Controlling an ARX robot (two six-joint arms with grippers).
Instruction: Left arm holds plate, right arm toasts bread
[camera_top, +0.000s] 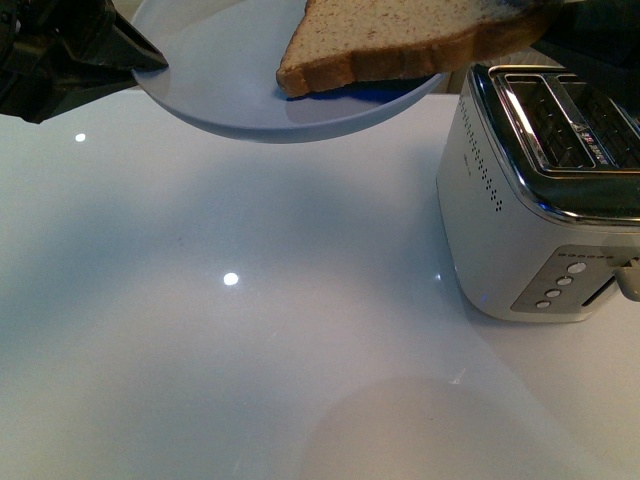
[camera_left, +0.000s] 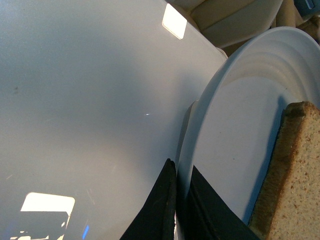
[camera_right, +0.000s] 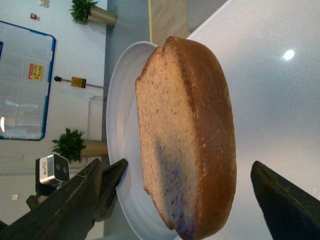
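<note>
Lab or office room; glossy white table with a toaster, blue-framed wall board, yellow sign, potted plants, camera on the left arm

Bright, sharp pictures; lamp glare spots the glossy table

the front view's top edge cuts off the far side of the round pale blue-grey plate and most of the light brown bread slice; the white toaster runs off the right edge. a dark corner blur, perhaps an arm, is unreadable.
</note>
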